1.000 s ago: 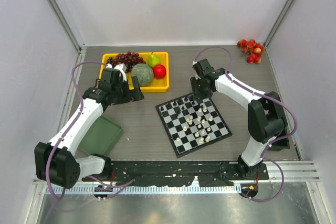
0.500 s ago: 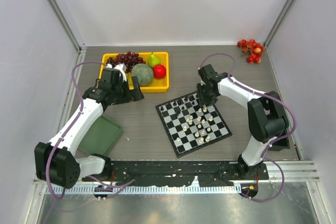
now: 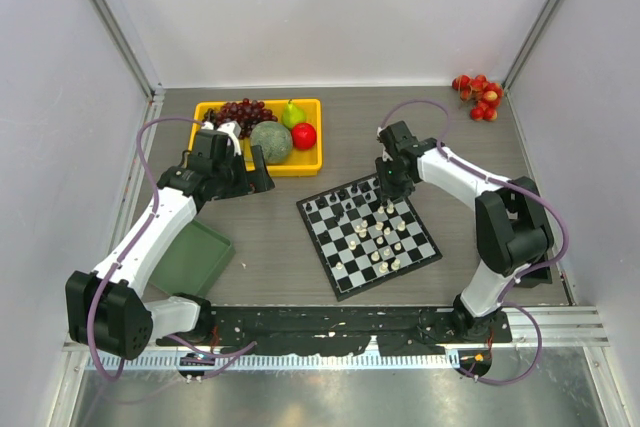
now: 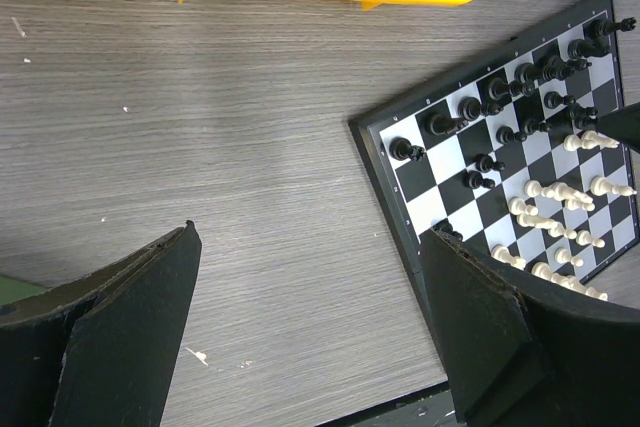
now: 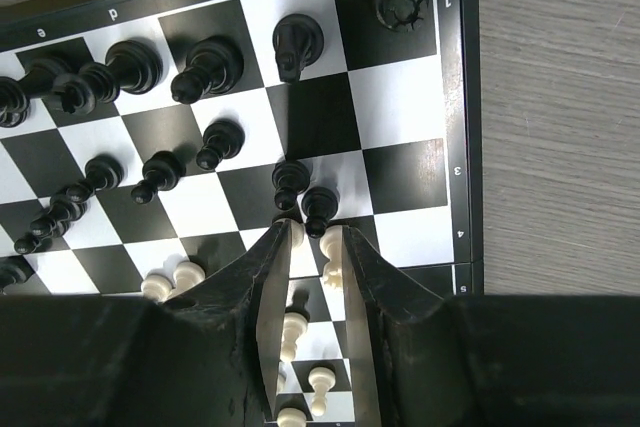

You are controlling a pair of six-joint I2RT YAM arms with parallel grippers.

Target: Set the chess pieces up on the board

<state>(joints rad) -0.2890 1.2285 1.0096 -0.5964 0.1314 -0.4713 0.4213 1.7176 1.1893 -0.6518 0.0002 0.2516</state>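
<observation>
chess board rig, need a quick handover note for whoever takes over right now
Left gripper: open and empty, hovering over bare table between the yellow tray and the board.
Right gripper: low over the far right part of the board, fingers nearly closed around a narrow gap by two black pawns and a white piece; whether it grips anything is unclear.
Chess pieces: all on the board. Black ones cluster toward the far side, white ones toward the near right side, many on middle squares.
Done: the black back row is lined up.
Left: move the scattered pieces to their starting rows.
</observation>
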